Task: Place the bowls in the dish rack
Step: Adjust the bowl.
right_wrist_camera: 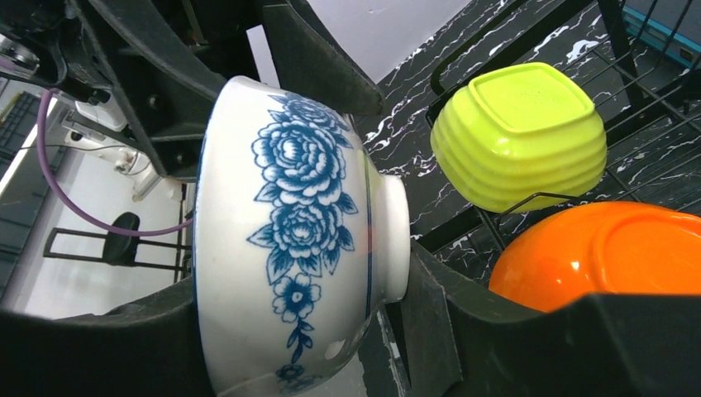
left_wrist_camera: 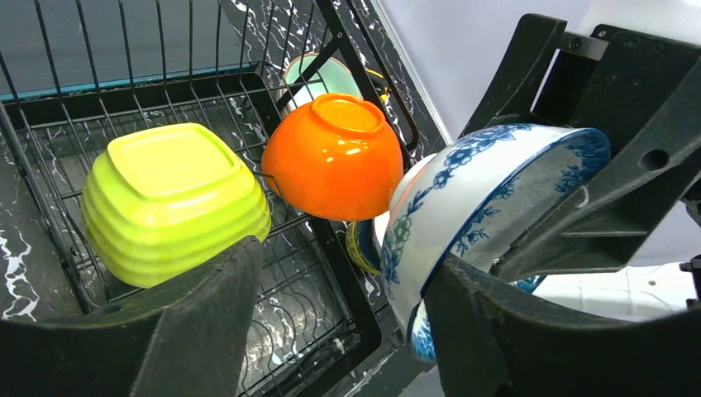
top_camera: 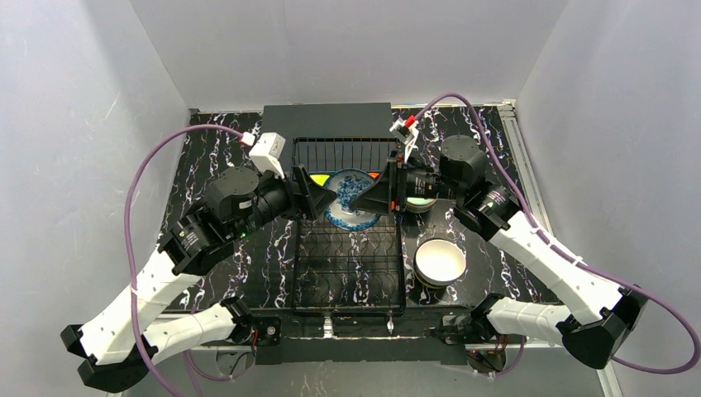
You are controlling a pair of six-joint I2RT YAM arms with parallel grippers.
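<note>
Blue-and-white china fills my view: the patterned bowl (right_wrist_camera: 289, 248) is held upright over the middle of the dish rack (top_camera: 347, 273), between both arms. My right pincer (top_camera: 364, 198) clamps it, one finger inside the bowl and the other against the foot. My left pincer (left_wrist_camera: 339, 273) is released, its fingers spread wide, with only one of them beside the bowl. A lime bowl (left_wrist_camera: 174, 198) and an orange bowl (left_wrist_camera: 335, 157) lie bottom-up, side by side, in the rack's far part. A white bowl (top_camera: 440, 260) sits on the table (top_camera: 248, 256), right of the rack.
</note>
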